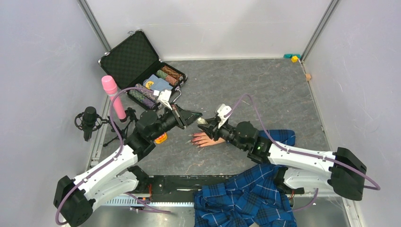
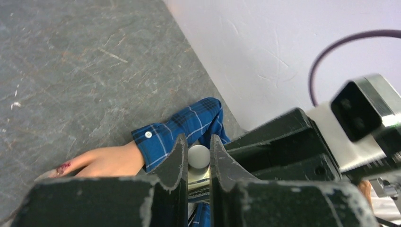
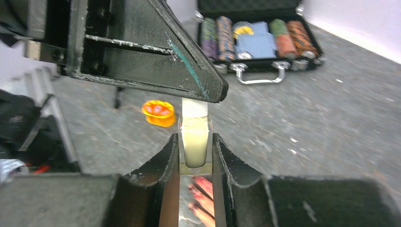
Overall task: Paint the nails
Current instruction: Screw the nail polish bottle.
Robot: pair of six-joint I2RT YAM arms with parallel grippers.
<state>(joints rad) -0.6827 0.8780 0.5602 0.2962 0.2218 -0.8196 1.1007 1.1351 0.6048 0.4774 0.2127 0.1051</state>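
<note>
Greyish nails (image 1: 193,140) on flat mannequin hand (image 1: 206,139)

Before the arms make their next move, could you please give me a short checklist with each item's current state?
1. The right end effector is shut on the bottle: ok.
2. The left end effector is shut on the white cap: ok.
3. Cap loosened from the bottle: cannot tell.
4. The mannequin hand lies flat on the table, close by the bottle: ok.
5. The nails are uncovered, clear of the sleeve: ok.
</note>
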